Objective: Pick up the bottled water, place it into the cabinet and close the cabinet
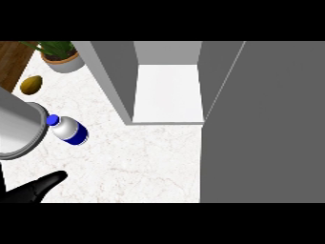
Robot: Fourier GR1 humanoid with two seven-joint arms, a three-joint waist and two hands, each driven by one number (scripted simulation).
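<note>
A white marbled counter [137,162] is seen. On it are found a bottled water [69,129] standing upright, a grey round vessel [17,125] just beside its blue cap, a brown oval fruit [31,84], a potted plant [63,61], and an open grey cabinet [113,76].

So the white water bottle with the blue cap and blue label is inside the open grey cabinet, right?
No. The head view shows the water bottle on the white marble counter, left of the open grey cabinet, not inside it.
</note>
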